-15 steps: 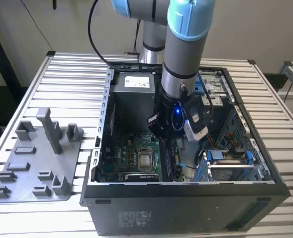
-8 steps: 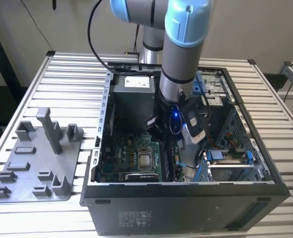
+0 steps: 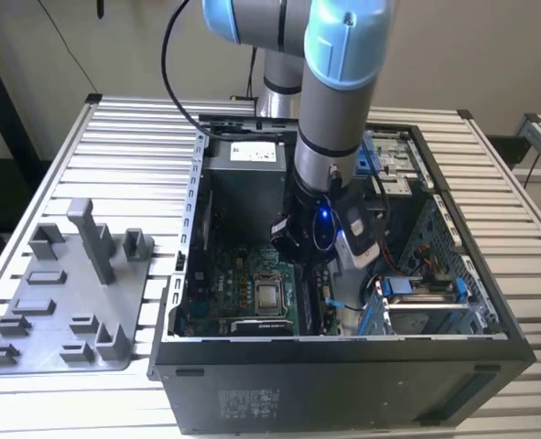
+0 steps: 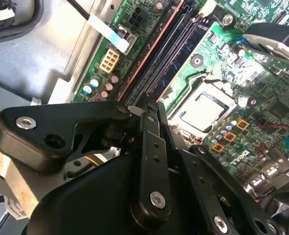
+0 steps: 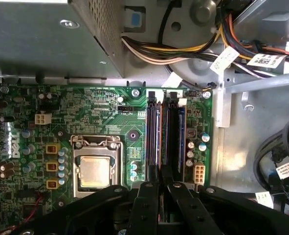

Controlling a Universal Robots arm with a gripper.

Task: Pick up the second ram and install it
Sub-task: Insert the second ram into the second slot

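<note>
First wrist view: tool (image 5: pixel 160 188) closed on the second ram (image 5: pixel 165 147).

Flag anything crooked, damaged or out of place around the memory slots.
Nothing stands out. The memory slots run straight and parallel beside the processor socket, and the motherboard shows no damage. The hand sits directly over the slots, in line with them. The loose cables stay off the board.

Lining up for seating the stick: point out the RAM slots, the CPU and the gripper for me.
RAM slots (image 5: pixel 166 137), first wrist view, middle of the slot bank.
CPU (image 5: pixel 94 171), first wrist view, centre of its metal lid.
gripper (image 5: pixel 160 188), first wrist view, between its fingertips.
</note>
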